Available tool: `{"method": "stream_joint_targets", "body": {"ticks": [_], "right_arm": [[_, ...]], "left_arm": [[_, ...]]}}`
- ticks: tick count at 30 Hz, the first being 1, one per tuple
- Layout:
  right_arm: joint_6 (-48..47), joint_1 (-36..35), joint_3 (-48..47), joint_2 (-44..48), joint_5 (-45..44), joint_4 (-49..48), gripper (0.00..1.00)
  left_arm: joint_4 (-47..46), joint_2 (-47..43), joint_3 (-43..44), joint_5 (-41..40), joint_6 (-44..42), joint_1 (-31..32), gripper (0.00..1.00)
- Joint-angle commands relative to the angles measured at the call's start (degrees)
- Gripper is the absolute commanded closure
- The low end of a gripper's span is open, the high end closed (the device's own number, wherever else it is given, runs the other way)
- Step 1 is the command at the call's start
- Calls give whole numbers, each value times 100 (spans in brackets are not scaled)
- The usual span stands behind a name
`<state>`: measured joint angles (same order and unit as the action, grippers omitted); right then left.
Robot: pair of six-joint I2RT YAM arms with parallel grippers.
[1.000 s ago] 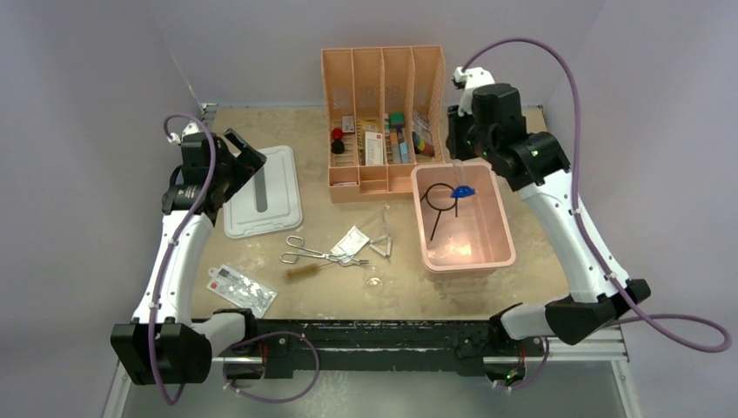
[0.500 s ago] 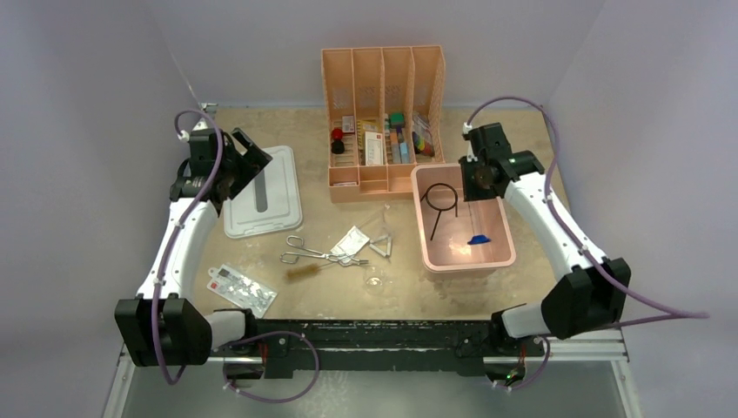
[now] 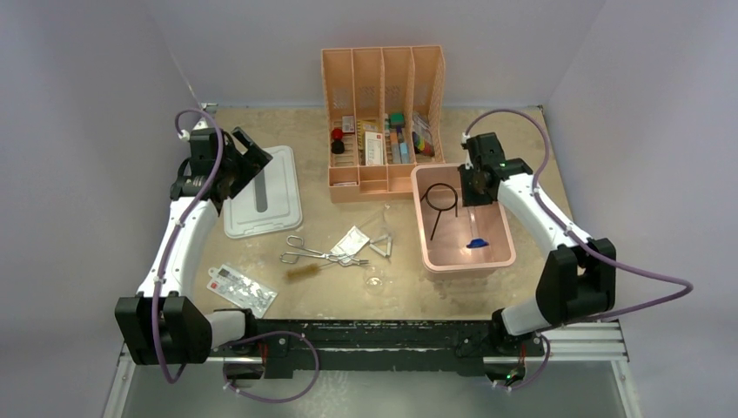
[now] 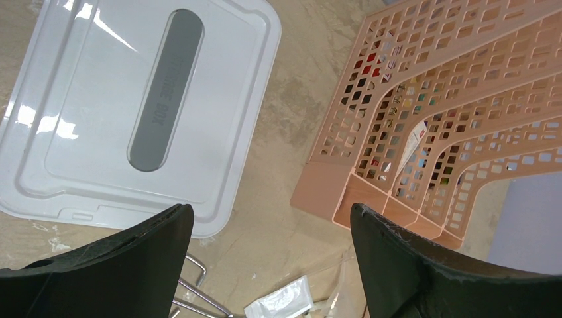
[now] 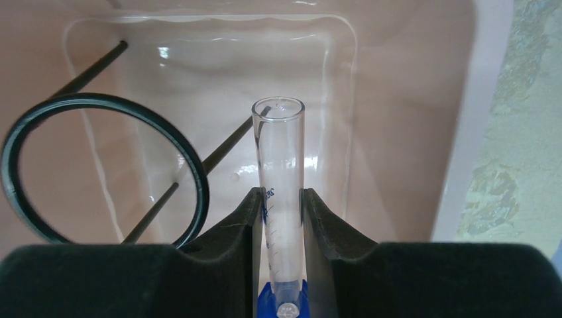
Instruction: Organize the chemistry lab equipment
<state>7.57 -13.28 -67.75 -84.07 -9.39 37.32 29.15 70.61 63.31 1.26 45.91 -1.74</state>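
**A:** What's the biggest thing on that mottled beige table [image 3: 300, 131]?

**B:** The peach organizer [image 3: 383, 70], made of four perforated plastic dividers, standing at the far edge. Just beside its near right corner sits a smooth pink bin [image 3: 466, 264], rectangular with rounded corners. A flat white lid [image 3: 278, 213] with a grey oval lies to the left.

**A:** And the lab gear?

**B:** A black wire ring on three legs stands in the bin. On the table between lid and bin are steel tongs [image 3: 313, 255], a brown bristle brush [image 3: 302, 273], a white triangle [image 3: 381, 246] and clear packets [image 3: 351, 241].

**A:** The grippers?

**B:** The left gripper [image 4: 272, 212] hangs near the lid, jaws wide, holding nothing. The right gripper [image 5: 278, 199] pinches a clear graduated tube [image 5: 278, 146] with a blue foot, over the bin's floor beside the ring
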Motion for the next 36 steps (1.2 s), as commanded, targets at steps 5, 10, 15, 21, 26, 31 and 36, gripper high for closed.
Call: {"method": "stream_joint_targets", "body": {"ticks": [5, 10, 15, 21, 26, 31, 36], "right_arm": [[-106, 104, 277, -272, 10, -515, 84], [-94, 123, 393, -478, -62, -697, 81], [58, 123, 490, -590, -128, -877, 80], [51, 124, 842, -474, -187, -1216, 74], [52, 124, 877, -465, -366, -1262, 68], [42, 124, 832, -418, -427, -1281, 66], [155, 119, 623, -265, -458, -1102, 61]], "left_arm": [[-398, 65, 201, -18, -40, 24, 12], [-458, 58, 107, -20, -58, 24, 13], [-431, 84, 109, -20, -112, 24, 12], [-352, 103, 213, -20, -191, 24, 12], [-298, 84, 232, -20, -226, 24, 12], [-223, 57, 303, -28, -270, 29, 13], [-148, 2, 346, -33, -328, 24, 13]]}}
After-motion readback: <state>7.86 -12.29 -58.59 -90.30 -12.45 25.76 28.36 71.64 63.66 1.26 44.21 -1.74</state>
